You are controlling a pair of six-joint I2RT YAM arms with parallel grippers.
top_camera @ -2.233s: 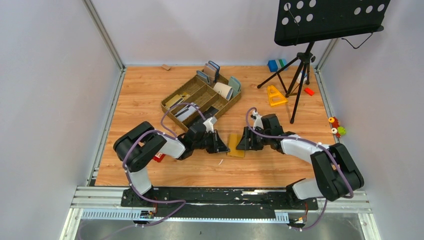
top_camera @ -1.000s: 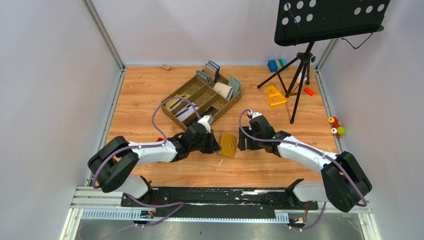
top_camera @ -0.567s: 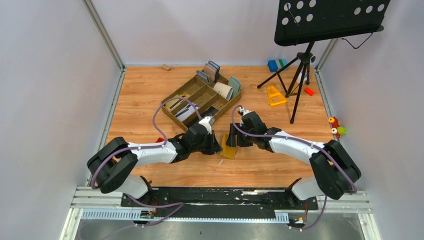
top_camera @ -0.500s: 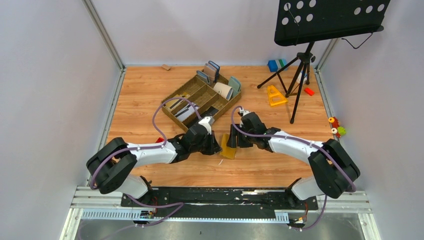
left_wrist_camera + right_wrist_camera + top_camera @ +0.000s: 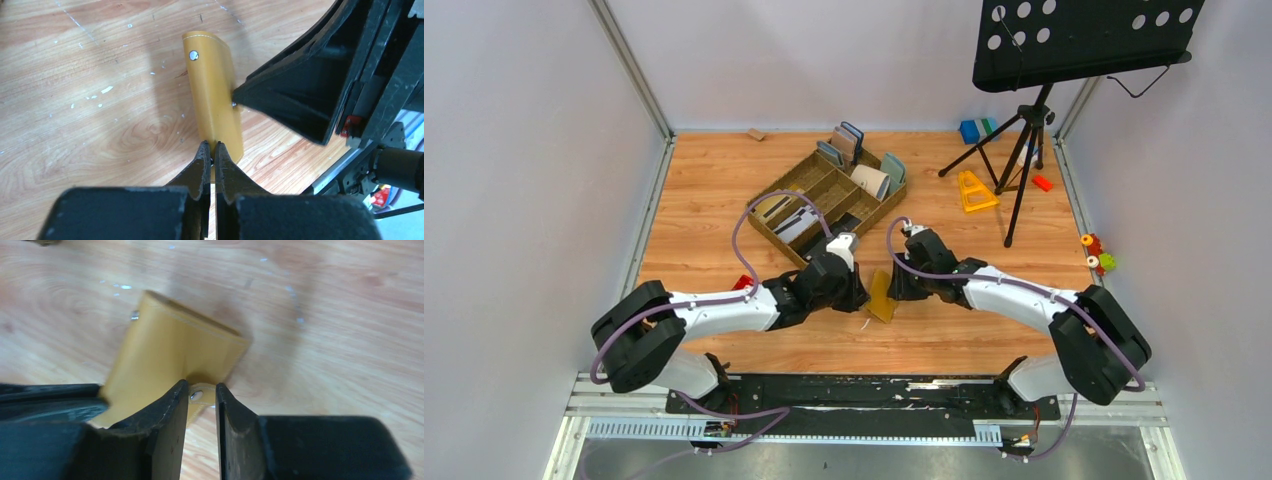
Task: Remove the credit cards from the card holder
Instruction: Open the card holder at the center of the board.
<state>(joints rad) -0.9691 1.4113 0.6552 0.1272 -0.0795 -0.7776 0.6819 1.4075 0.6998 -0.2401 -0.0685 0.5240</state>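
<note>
My left end effector (image 5: 211, 148) is clenched on the edge of the one mustard-yellow leather-like card holder (image 5: 212, 90). My right end effector (image 5: 202, 391) straddles its snap tab (image 5: 199, 395), jaws narrowly apart; whether they pinch it, I cannot tell. The holder is tilted between both, over the wooden bench (image 5: 704, 200), just nearside of the single brown compartmented tray (image 5: 774, 190).

We see the wallet (image 5: 881, 296), lying flat 1 second ago, now tipped up on edge. The right gripper (image 5: 201, 390) has slid left against it, jaws narrowed around its snap tab (image 5: 199, 394).
</note>
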